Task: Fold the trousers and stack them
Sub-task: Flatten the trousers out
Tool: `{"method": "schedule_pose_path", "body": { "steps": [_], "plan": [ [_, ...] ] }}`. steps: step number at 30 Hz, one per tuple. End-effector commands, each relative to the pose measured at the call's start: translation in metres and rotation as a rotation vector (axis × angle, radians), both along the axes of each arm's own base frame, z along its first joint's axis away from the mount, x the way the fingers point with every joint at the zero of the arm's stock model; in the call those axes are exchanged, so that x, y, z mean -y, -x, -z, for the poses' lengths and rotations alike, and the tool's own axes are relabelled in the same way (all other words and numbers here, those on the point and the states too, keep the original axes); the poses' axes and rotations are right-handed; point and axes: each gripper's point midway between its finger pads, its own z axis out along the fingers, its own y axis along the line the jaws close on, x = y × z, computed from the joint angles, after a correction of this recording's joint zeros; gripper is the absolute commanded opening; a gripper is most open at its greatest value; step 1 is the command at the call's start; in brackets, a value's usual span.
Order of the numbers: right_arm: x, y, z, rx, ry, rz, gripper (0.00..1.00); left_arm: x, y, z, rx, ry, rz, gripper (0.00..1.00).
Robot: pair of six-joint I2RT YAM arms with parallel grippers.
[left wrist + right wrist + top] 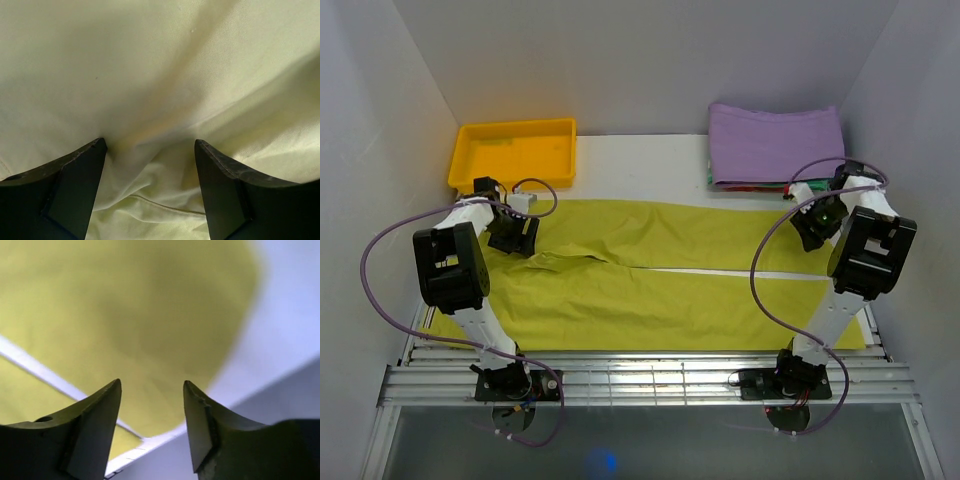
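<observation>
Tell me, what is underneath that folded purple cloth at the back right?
Beneath the folded purple cloth, thin edges of other folded fabrics, green and reddish, peek out along its near side. What those pieces are, and how many, is covered.

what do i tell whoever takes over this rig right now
Trousers: spread flat and unfolded, waist on the left, legs apart and running to the right.
Left gripper: open, low over wrinkled cloth near the waist end, gripping nothing.
Right gripper: open, above the far leg's hem, gripping nothing.
Done: laid out only.
Left: every fold, then stacking; a purple folded cloth lies at the far right.
</observation>
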Motion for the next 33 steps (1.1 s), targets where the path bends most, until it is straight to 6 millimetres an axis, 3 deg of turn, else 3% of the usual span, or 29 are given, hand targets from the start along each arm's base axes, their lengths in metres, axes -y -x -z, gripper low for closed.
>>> {"method": "schedule_pose_path", "body": {
  "steps": [1, 3, 7, 13, 17, 20, 22, 24, 28, 29, 30, 31, 33],
  "plan": [
    [0.019, -0.051, -0.034, 0.109, -0.034, 0.126, 0.6, -0.001, 0.001, -0.014, -0.005, 0.001, -0.01, 0.83],
    [0.031, -0.074, -0.048, 0.164, -0.015, 0.159, 0.61, -0.001, -0.001, -0.016, -0.004, 0.008, -0.017, 0.83],
    [0.038, -0.087, -0.028, 0.14, -0.016, 0.203, 0.62, -0.001, -0.005, -0.018, 0.0, 0.008, -0.023, 0.83],
    [0.03, -0.07, 0.008, 0.036, -0.054, 0.206, 0.66, -0.003, -0.006, -0.019, 0.0, -0.002, -0.027, 0.84],
    [0.02, -0.06, 0.019, -0.004, -0.101, 0.192, 0.66, -0.003, -0.007, -0.019, 0.001, -0.001, -0.03, 0.84],
    [0.014, -0.059, 0.021, -0.012, -0.131, 0.179, 0.47, -0.002, -0.009, -0.019, 0.001, 0.009, -0.038, 0.84],
    [0.009, -0.06, 0.013, -0.001, -0.161, 0.173, 0.18, -0.002, -0.01, -0.02, 0.005, 0.011, -0.042, 0.84],
    [0.004, -0.06, -0.002, 0.012, -0.184, 0.167, 0.08, -0.002, -0.01, -0.021, 0.007, 0.01, -0.041, 0.84],
    [-0.017, -0.051, -0.045, 0.105, -0.208, 0.102, 0.08, -0.002, -0.009, -0.022, 0.011, 0.004, -0.039, 0.84],
    [-0.028, -0.046, -0.047, 0.11, -0.204, 0.059, 0.08, -0.002, -0.008, -0.021, 0.011, 0.004, -0.039, 0.84],
    [-0.038, -0.026, -0.034, 0.06, -0.21, 0.041, 0.08, -0.002, -0.008, -0.022, 0.011, 0.003, -0.041, 0.84],
    [-0.042, -0.023, -0.04, 0.094, -0.185, 0.015, 0.08, -0.003, -0.007, -0.021, 0.012, 0.001, -0.041, 0.84],
    [-0.054, -0.009, -0.028, 0.074, -0.128, -0.045, 0.08, -0.002, -0.005, -0.02, 0.01, 0.003, -0.044, 0.84]
  ]
}}
